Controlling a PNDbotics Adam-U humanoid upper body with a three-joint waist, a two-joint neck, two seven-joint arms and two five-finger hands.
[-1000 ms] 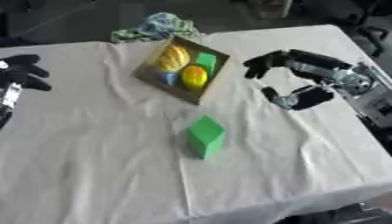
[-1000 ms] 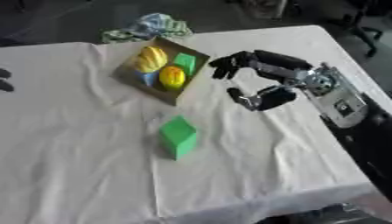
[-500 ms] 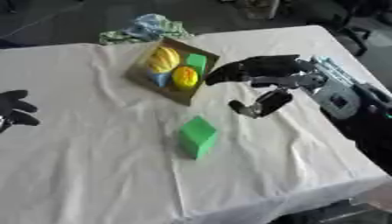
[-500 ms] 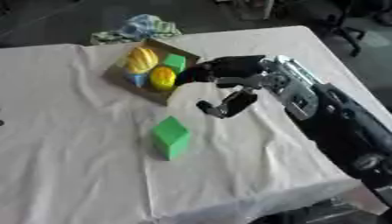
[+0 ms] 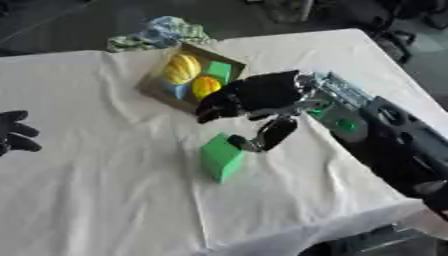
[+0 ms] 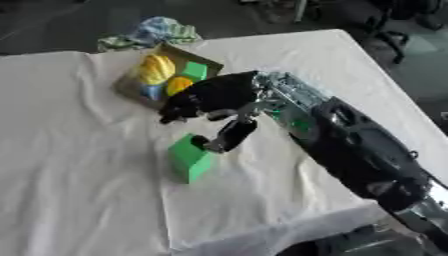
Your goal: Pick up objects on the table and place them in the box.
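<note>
Looking steeply down from head height — twin eyes side by side, sharing the white-clothed worktop (image 5: 105, 200) and the box (image 5: 157, 87).

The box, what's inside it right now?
The box holds a yellow ribbed fruit, a smaller yellow-orange one, a green block and something blue. The right hand covers its near corner, so anything there is hidden.

The right hand (image 5: 254, 97) hangs open over the green block (image 5: 221, 157), thumb just above it.
</note>
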